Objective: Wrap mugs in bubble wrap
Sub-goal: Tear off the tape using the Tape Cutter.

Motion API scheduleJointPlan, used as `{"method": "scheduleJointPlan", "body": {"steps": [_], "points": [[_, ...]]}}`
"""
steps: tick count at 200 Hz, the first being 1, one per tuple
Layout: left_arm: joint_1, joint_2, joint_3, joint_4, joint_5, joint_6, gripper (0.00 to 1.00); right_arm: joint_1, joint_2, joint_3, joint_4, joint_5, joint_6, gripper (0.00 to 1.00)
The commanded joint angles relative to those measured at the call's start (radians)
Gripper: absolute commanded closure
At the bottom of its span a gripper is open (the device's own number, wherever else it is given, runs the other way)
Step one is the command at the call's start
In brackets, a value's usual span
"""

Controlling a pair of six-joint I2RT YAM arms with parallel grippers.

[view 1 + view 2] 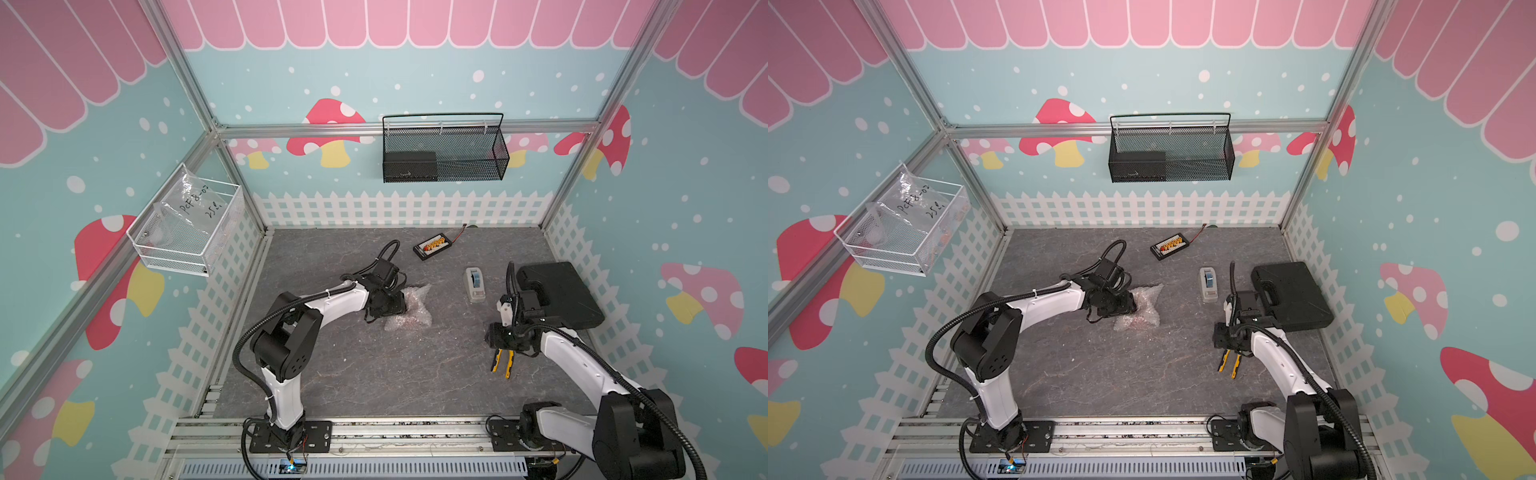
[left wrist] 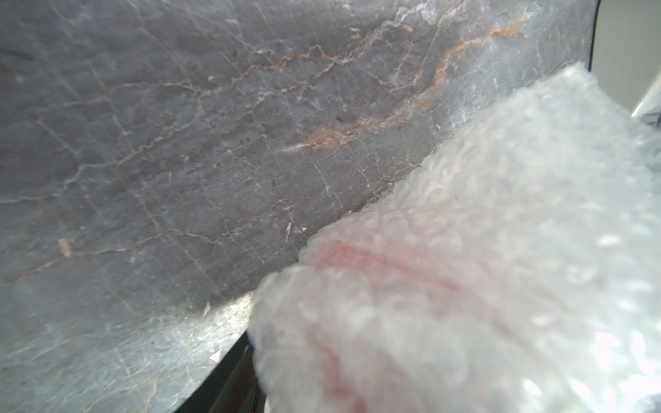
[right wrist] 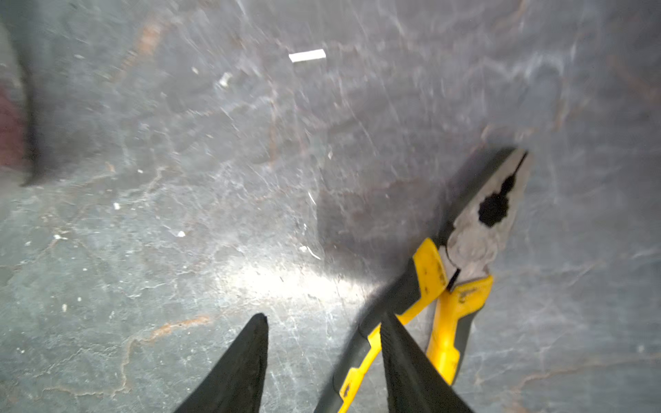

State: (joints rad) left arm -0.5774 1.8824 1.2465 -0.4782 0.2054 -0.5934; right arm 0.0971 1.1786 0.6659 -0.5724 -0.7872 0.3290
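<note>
1. Reading the top views as a clock face with twelve toward the back wall, the bubble wrap (image 1: pixel 409 309) lay crumpled into a lumpy bundle near the middle of the grey stone-patterned table (image 1: pixel 353 382).
2. A pinkish-red tint showed through the plastic in the left wrist view and was judged to be the mug (image 2: pixel 375 264). No bare red glaze, rim or handle was visible in any view, so the covering looked largely done.
3. Pointed flaps of the sheet stuck out toward one o'clock and four o'clock. Nothing visibly fastened them, so tucking or securing seemed left to do. A grey tape dispenser (image 1: pixel 475 284) stood at about two o'clock of the bundle, near it but apart.
4. The left claw (image 1: pixel 392 309) sat at the bundle's nine o'clock edge, right against the wrap. Its tips were hidden beneath the wrist in both top views. It was partly open, but whether it was pinching the plastic could not be told.
5. The right claw (image 3: pixel 325 316) hung well apart from the bundle, between its three and four o'clock. Its two dark fingers (image 3: pixel 243 357) were spread with one handle of the pliers showing on the table between them, gripping nothing.
6. Yellow-handled pliers (image 3: pixel 465 250) lay flat on the table just beside the right claw, one handle passing behind a finger in the right wrist view.
</note>
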Motion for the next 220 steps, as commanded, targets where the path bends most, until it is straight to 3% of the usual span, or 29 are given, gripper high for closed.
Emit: {"method": "scheduleJointPlan", "body": {"steps": [1,15,61,121,168,220], "points": [[0.003,-0.009,0.022,-0.025,0.003,0.021,0.41,-0.037,0.019,0.053,0.083,-0.065,-0.088,0.44],[0.003,-0.006,0.022,-0.025,0.006,0.02,0.41,-0.062,0.055,0.055,0.228,-0.176,-0.084,0.44],[0.003,-0.003,0.023,-0.03,0.009,0.021,0.41,-0.142,0.279,-0.018,0.644,-0.309,-0.035,0.45],[0.001,0.018,0.03,-0.036,0.016,0.025,0.41,-0.214,0.437,-0.031,0.861,-0.464,-0.002,0.46],[0.002,0.023,0.037,-0.039,0.015,0.027,0.41,-0.209,0.543,-0.032,0.936,-0.472,0.022,0.46],[0.001,0.024,0.036,-0.039,0.015,0.026,0.41,-0.2,0.54,-0.06,0.992,-0.535,0.074,0.61]]}}
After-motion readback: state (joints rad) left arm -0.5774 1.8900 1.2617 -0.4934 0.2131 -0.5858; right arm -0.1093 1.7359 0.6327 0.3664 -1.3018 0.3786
